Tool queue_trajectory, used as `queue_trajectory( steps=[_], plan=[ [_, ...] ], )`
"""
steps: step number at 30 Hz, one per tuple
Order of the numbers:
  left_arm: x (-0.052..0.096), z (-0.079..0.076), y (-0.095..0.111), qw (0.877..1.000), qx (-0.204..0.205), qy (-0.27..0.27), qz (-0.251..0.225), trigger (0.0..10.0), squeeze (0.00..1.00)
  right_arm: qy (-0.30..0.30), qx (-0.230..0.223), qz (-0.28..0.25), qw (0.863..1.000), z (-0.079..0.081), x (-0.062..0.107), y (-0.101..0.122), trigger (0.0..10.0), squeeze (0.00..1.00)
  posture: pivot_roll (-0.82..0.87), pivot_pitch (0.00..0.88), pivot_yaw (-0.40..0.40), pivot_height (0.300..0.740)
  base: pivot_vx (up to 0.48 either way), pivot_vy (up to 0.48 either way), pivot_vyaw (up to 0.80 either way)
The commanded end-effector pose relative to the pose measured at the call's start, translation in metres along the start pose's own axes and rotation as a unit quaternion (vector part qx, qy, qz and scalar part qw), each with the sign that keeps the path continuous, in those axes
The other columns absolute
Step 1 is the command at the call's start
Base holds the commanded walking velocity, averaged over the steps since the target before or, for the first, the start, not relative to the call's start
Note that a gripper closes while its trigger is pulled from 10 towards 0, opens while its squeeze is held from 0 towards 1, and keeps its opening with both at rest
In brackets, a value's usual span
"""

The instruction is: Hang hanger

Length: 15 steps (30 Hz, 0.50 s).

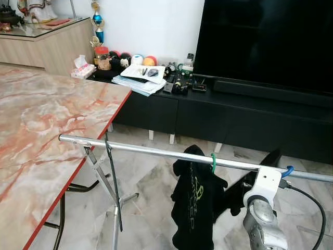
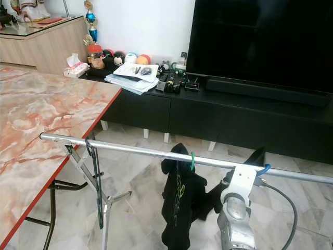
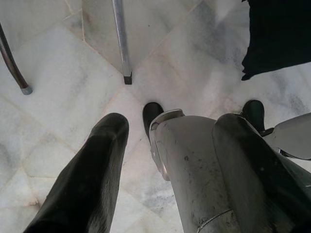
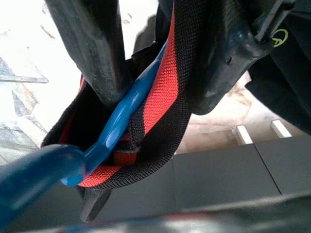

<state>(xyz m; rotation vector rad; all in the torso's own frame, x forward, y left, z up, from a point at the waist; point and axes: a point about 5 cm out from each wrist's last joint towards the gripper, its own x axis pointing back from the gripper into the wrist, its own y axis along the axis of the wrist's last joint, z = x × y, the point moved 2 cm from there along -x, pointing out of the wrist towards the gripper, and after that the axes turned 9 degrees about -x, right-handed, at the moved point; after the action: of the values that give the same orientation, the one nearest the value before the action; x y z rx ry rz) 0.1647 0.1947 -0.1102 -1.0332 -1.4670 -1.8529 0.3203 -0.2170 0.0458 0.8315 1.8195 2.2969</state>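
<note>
**Right at the rail: blue hanger in the right gripper's grasp**

Up at the silver rail point(image 1: 156, 151), the right gripper point(image 4: 155, 73) has its two black fingers point(image 4: 92, 48) closed on a blue hanger point(image 4: 121, 121) and on the black-and-red garment point(image 4: 160, 92) draped over it. In the right wrist view the blue plastic runs between the fingers, with the red band and its black edging pressed alongside. From the head views, the hanger's blue hook point(image 1: 287, 170) sits over the rail just beside the right arm's white wrist housing point(image 1: 265, 183), and the dark garment shows behind the arm, below the rail.

Further along the rail toward the robot's left, a black shirt point(image 1: 196, 208) with green lettering hangs from a green hanger hook point(image 1: 213, 162). Near the rail's left end, a thin dark hanger point(image 1: 113, 182) dangles beside the rack's slanted silver legs point(image 1: 99, 174).

The left gripper point(image 3: 160, 126) hangs low over the pale marble floor point(image 3: 63, 73), its fingers standing apart with nothing between them; a rack foot point(image 3: 124, 48) and a corner of black cloth point(image 3: 277, 39) lie beyond it.

To the robot's left, a pink marble-patterned table point(image 1: 47, 120) with a red edge reaches almost to the rail's end. Beyond the rack stands a long black TV console point(image 1: 234, 114) bearing a large dark television point(image 1: 265, 39), papers point(image 1: 139, 79), small bottles and coloured balls.
</note>
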Motion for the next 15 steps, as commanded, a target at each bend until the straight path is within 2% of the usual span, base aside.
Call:
queue_trajectory(
  steps=[1, 4, 9, 12, 15],
  plan=[
    [0.002, -0.005, -0.010, 1.000, -0.011, -0.008, 0.016, 10.0, 0.00, -0.003, -0.004, -0.021, 1.000, 0.001, -0.004, 0.012, 10.0, 0.00, 0.17, 0.000, -0.028, 0.740, 0.000, 0.000, 0.00],
    [0.002, -0.005, -0.010, 1.000, -0.009, -0.008, 0.015, 10.0, 0.00, -0.018, -0.012, -0.011, 1.000, -0.002, -0.004, 0.006, 10.0, 0.00, 0.17, 0.000, -0.026, 0.740, 0.000, 0.000, 0.00],
    [0.002, -0.005, -0.010, 1.000, -0.010, -0.008, 0.015, 10.0, 0.00, -0.068, -0.066, 0.038, 0.995, -0.014, -0.003, -0.014, 10.0, 0.00, 0.17, 0.000, -0.024, 0.740, 0.000, 0.000, 0.00],
    [0.002, -0.004, -0.010, 1.000, -0.012, -0.008, 0.015, 10.0, 0.00, -0.084, -0.100, 0.047, 0.990, -0.019, -0.003, -0.020, 10.0, 0.00, 0.18, 0.000, -0.020, 0.740, 0.000, 0.000, 0.00],
    [0.002, -0.004, -0.010, 1.000, -0.013, -0.008, 0.016, 10.0, 0.00, -0.096, -0.128, 0.035, 0.987, -0.021, -0.003, -0.020, 10.0, 0.00, 0.18, 0.000, -0.018, 0.740, 0.000, 0.000, 0.00]
  ],
)
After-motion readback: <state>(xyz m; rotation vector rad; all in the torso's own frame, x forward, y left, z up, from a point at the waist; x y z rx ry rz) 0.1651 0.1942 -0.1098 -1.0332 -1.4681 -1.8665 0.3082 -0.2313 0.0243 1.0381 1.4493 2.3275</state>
